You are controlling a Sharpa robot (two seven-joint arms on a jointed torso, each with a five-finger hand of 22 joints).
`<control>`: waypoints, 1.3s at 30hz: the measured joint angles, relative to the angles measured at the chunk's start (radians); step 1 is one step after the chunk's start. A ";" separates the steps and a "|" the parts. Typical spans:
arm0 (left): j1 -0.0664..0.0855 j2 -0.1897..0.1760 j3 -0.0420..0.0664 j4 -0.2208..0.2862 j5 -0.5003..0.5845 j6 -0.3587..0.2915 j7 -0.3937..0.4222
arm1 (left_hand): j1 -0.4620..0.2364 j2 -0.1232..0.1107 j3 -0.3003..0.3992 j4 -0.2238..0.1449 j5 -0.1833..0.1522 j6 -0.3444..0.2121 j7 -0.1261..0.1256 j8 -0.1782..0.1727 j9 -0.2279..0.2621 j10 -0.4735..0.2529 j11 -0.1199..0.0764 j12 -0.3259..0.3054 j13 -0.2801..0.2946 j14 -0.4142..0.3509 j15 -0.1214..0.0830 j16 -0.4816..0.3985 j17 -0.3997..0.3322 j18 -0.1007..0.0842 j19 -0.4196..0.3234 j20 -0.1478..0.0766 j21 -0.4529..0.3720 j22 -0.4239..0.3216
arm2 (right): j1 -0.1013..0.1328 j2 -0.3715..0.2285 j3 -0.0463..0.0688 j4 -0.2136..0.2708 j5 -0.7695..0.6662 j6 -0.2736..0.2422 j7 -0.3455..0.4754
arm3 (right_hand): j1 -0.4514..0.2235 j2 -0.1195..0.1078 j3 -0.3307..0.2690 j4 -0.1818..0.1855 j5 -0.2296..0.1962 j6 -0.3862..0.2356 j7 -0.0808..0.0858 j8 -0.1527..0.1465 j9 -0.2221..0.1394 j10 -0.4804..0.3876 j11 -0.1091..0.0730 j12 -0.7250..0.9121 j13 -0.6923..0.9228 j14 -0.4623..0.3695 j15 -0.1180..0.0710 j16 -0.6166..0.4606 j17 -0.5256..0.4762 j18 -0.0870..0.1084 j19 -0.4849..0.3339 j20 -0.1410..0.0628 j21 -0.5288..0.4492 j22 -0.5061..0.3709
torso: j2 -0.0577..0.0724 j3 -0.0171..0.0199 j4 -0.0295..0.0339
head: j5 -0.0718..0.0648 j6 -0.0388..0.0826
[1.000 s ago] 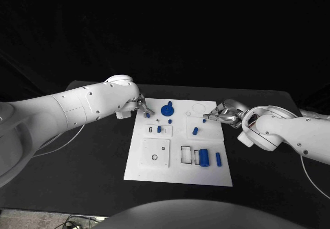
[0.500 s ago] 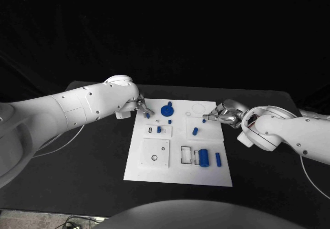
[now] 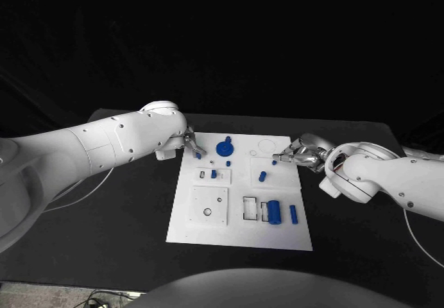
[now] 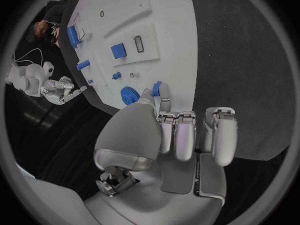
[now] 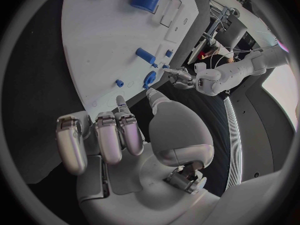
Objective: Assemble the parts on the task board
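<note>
While the left hand (image 3: pixel 190 145) pinches a small blue peg (image 4: pixel 156 89) over the flat white task board (image 3: pixel 208 228), the right hand (image 3: pixel 294 154) hovers with fingers curled, empty.

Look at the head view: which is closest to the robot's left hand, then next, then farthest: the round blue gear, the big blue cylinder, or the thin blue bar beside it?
From the left hand:
1. Round blue gear, just beside it at the board's far end.
2. Big blue cylinder, near end.
3. Thin blue bar, next to the cylinder, toward the right edge.
</note>
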 measured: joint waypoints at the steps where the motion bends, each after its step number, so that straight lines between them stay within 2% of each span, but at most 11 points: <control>1: 0.000 0.000 0.000 0.000 0.000 0.000 0.000 | 0.000 0.000 0.000 0.000 0.000 0.000 0.000 0.000 0.000 0.000 0.000 0.000 0.000 0.000 0.000 0.000 0.000 0.000 0.000 0.000 0.000 0.000 | 0.000 0.000 0.000 0.000 0.000 0.000 0.000 | 0.000 0.000 0.000 0.000 0.000 0.000 0.000 0.000 0.000 0.000 0.000 0.000 0.000 0.000 0.000 0.000 0.000 0.000 0.000 0.000 0.000 0.000 | 0.000 0.0000 0.0000 | 0.000 0.000; 12: 0.000 -0.012 0.000 0.011 0.000 -0.009 0.011 | 0.001 0.000 0.010 0.001 0.004 0.000 0.000 0.001 0.001 0.000 0.000 0.000 0.000 0.000 0.000 0.000 0.000 0.000 0.000 0.000 0.000 0.000 | 0.000 -0.001 0.000 -0.001 0.000 0.001 -0.001 | 0.000 0.000 0.000 0.000 0.000 0.000 0.000 0.000 0.000 0.000 0.000 0.000 0.000 0.000 0.000 0.000 0.000 0.000 0.000 0.000 0.000 0.000 | 0.000 0.0000 0.0003 | -0.003 0.001; 19: 0.000 -0.031 0.000 0.030 0.001 -0.022 0.022 | 0.024 -0.024 0.046 0.002 0.009 -0.002 0.002 0.004 0.001 0.000 0.000 -0.003 0.000 0.000 0.000 0.000 0.000 0.000 0.000 0.000 0.000 0.000 | 0.000 -0.001 0.000 -0.002 -0.001 0.001 -0.002 | 0.000 0.000 0.000 0.000 0.000 0.000 0.000 0.000 0.000 0.000 0.000 0.000 0.000 0.000 0.000 0.000 0.000 0.000 0.000 0.000 0.000 0.000 | 0.000 0.0001 0.0008 | -0.003 0.000; 24: 0.003 -0.044 0.001 0.048 0.004 -0.037 0.031 | 0.038 -0.031 0.059 0.001 0.014 -0.003 0.004 0.008 0.001 0.000 0.000 -0.004 0.000 0.000 0.000 0.000 0.000 0.000 0.000 0.000 0.000 0.000 | 0.000 0.000 0.000 -0.004 -0.001 0.001 -0.002 | 0.000 0.000 0.000 0.000 0.000 0.000 0.000 0.000 0.000 0.000 0.000 0.000 0.000 0.000 0.000 0.000 0.000 0.000 0.000 0.000 0.000 0.000 | -0.001 0.0001 0.0009 | -0.003 0.000; 28: 0.009 -0.056 0.001 0.065 0.008 -0.051 0.037 | 0.042 -0.035 0.067 0.002 0.014 -0.005 0.005 0.008 0.003 0.000 0.000 -0.004 0.000 0.000 0.000 0.000 0.000 0.000 0.000 0.000 0.000 0.000 | 0.000 0.000 0.000 -0.006 -0.001 0.001 -0.002 | 0.000 0.000 0.000 0.000 0.000 0.000 0.000 0.000 0.000 0.000 0.000 0.000 0.000 0.000 0.000 0.000 0.000 0.000 0.000 0.000 0.000 0.000 | -0.001 0.0001 0.0008 | -0.003 0.002; 39: 0.038 -0.107 0.002 0.134 0.017 -0.072 0.037 | 0.049 -0.041 0.073 0.001 0.013 -0.001 0.002 0.008 0.002 0.002 0.002 -0.004 0.000 0.000 0.000 0.000 0.000 0.000 0.000 0.000 0.000 0.000 | 0.000 0.001 0.000 -0.009 -0.001 0.001 -0.003 | 0.000 0.000 0.000 0.000 0.000 0.000 0.000 0.000 0.001 0.000 0.000 0.000 0.000 0.000 0.000 0.000 0.000 0.000 0.000 0.000 0.000 0.000 | -0.001 0.0007 0.0006 | 0.001 0.000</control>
